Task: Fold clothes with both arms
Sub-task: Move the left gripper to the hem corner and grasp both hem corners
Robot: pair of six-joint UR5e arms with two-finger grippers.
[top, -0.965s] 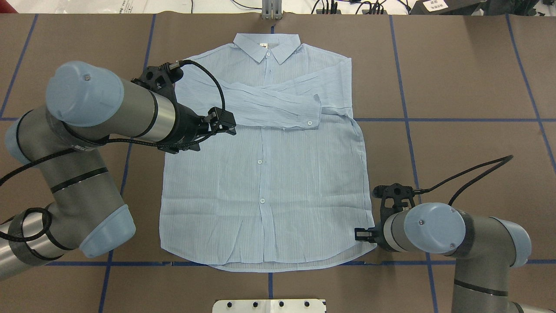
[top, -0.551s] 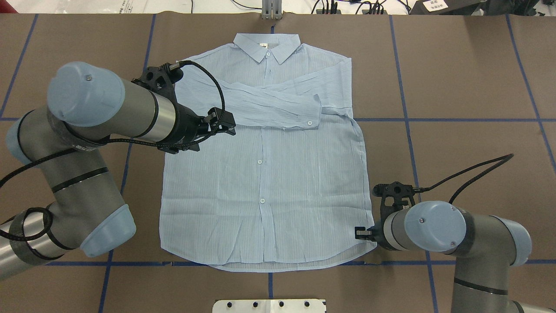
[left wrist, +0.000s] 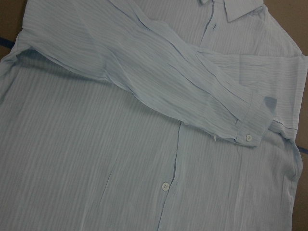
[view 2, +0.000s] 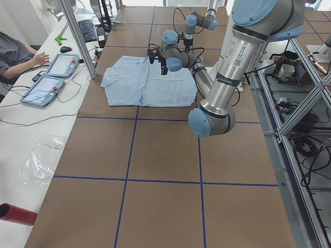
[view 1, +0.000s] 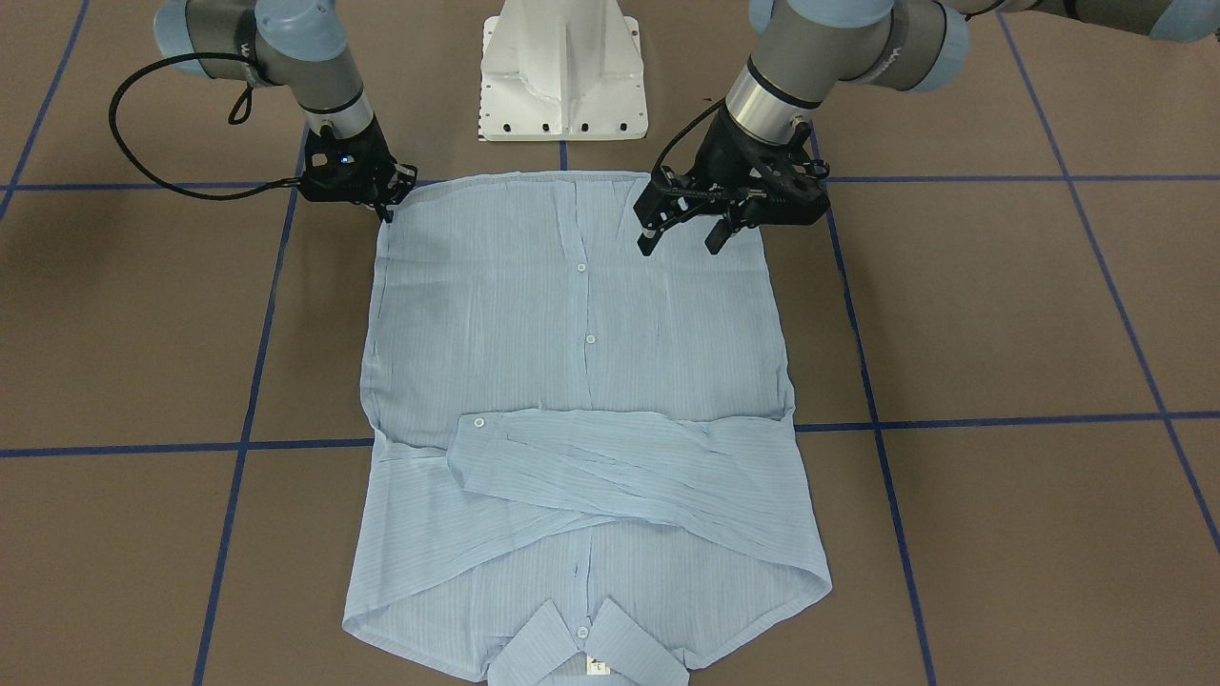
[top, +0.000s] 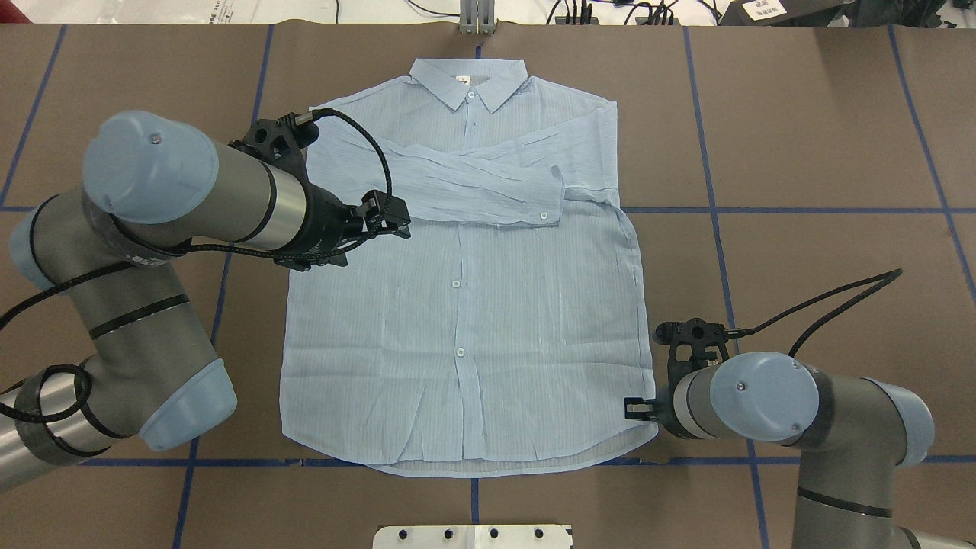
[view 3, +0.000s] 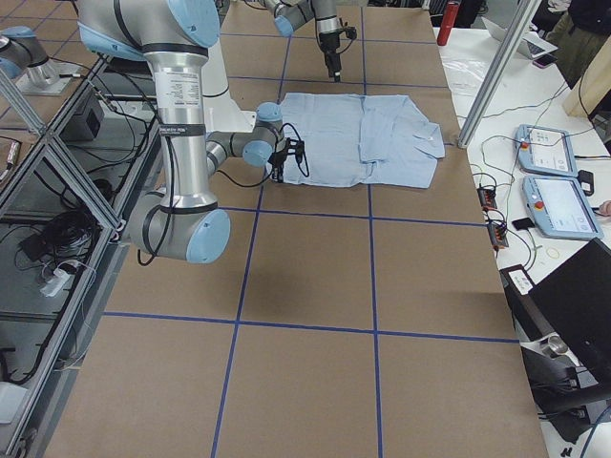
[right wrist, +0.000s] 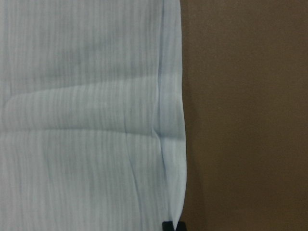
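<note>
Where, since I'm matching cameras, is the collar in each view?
Front-facing: collar bottom centre.
Overhead: collar top centre.
Exterior left: collar at left end of shirt.
Exterior right: collar at right end of shirt.
Left wrist: collar top right.
Right wrist: not in view.
Landmark: the cuff button.

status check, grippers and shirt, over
Left gripper open over the shirt. Right gripper shut on its hem corner. Shirt flat, sleeves folded across. Nothing blocking.

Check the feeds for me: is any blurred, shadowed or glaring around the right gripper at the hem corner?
Right wrist view: soft focus, the shirt weave smeared, the right gripper only a dark sliver at the bottom edge, so its grip is unreadable. Left wrist view: sharper, buttons crisp. Overhead and front-facing views: even light, no glare, only soft arm shadows.
</note>
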